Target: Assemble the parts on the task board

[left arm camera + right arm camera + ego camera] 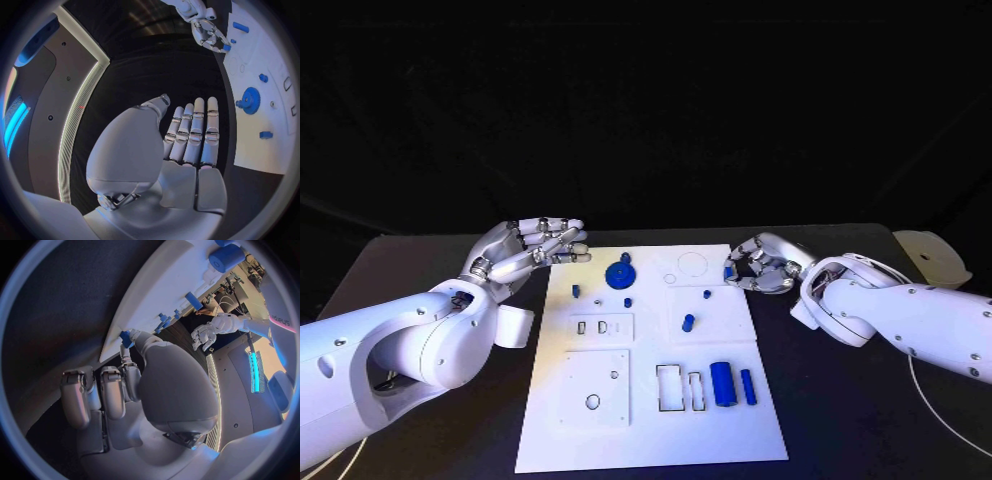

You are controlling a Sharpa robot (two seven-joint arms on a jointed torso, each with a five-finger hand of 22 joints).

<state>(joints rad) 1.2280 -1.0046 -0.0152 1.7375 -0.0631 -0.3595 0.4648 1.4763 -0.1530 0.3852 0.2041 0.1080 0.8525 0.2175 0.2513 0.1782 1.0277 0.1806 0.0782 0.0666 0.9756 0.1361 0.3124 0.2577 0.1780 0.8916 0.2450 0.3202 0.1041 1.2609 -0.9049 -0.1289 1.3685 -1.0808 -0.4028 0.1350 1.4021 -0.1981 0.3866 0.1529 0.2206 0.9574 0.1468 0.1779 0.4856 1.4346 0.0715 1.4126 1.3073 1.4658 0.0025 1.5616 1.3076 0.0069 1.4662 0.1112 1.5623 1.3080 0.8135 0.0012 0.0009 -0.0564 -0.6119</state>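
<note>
Two hands are flanking the task board (646,440): the right hand (764,265) is pinching a small blue part (731,271) at the board's far right edge, while the left hand (531,250) is hovering open, holding nothing.

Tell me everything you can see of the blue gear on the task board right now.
The blue gear is a round, toothed wheel with a hub in the middle, plastic by its look. It lies flat on the far part of the white task board, a small blue knob projecting from its far rim. Nothing touches it: the left hand hovers open off the board's far left corner, and the right hand pinches a small blue part at the board's right edge.
</note>
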